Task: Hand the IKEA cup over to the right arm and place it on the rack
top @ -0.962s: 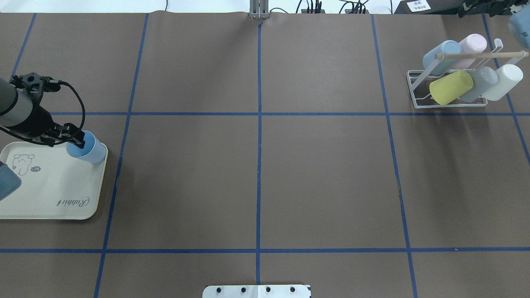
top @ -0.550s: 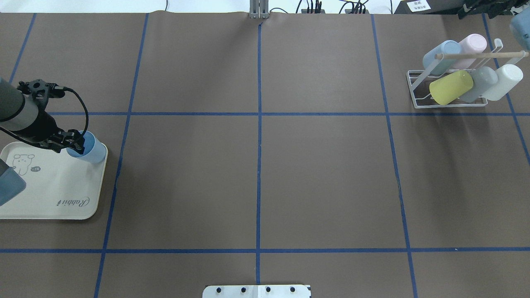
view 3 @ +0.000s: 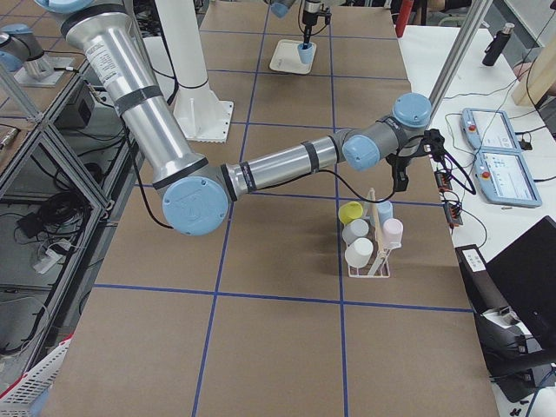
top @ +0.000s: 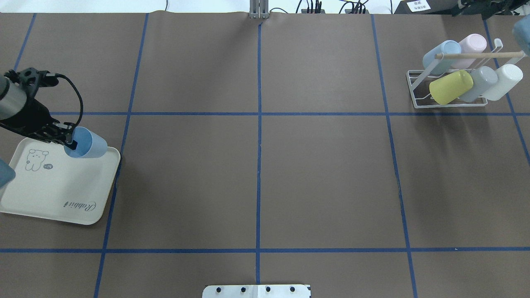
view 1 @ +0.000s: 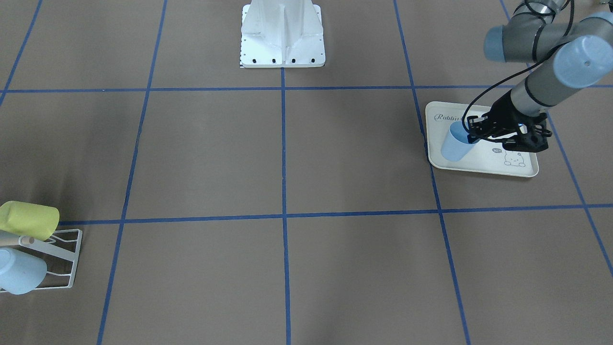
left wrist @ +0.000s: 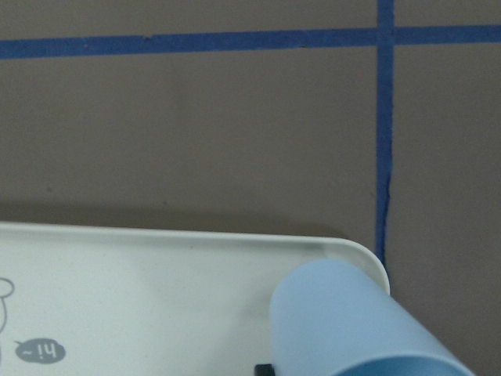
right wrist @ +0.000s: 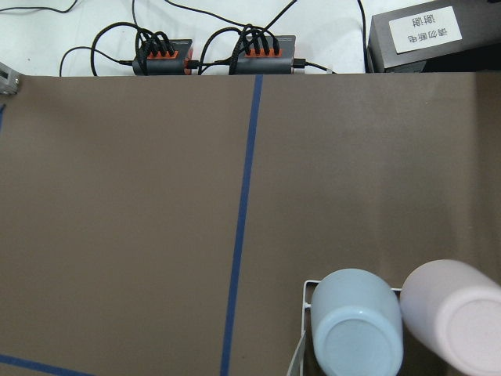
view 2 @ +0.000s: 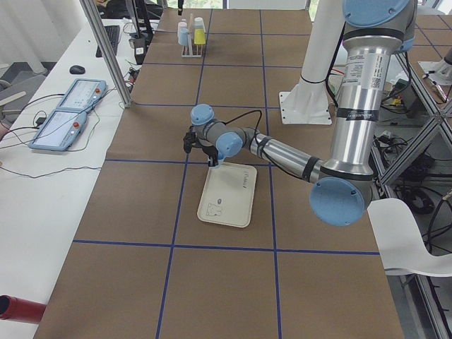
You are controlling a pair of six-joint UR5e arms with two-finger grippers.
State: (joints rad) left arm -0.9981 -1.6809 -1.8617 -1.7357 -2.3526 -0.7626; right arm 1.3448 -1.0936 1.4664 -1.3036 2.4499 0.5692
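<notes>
The IKEA cup (top: 89, 144) is light blue and hangs tilted over the corner of the cream tray (top: 54, 194). My left gripper (top: 69, 139) is shut on its rim, one finger inside and one outside. The same cup (view 1: 454, 145) shows under the gripper (view 1: 471, 134) in the front view and fills the lower right of the left wrist view (left wrist: 352, 329). Whether its base touches the tray I cannot tell. The white wire rack (top: 451, 104) stands far right with several cups on it. My right gripper (view 3: 400, 176) hovers beyond the rack; it is wide open.
The rack (view 3: 369, 265) holds a yellow cup (top: 450, 87), a light blue one (right wrist: 356, 333) and a pink one (right wrist: 454, 317), besides grey and white ones. A wooden dowel (top: 480, 54) crosses above them. The robot's base plate (view 1: 282, 52) sits mid-table.
The left gripper closed on the cup, which now tilts more. The tray slid right and turned. The right arm shifted slightly in the overhead view.
</notes>
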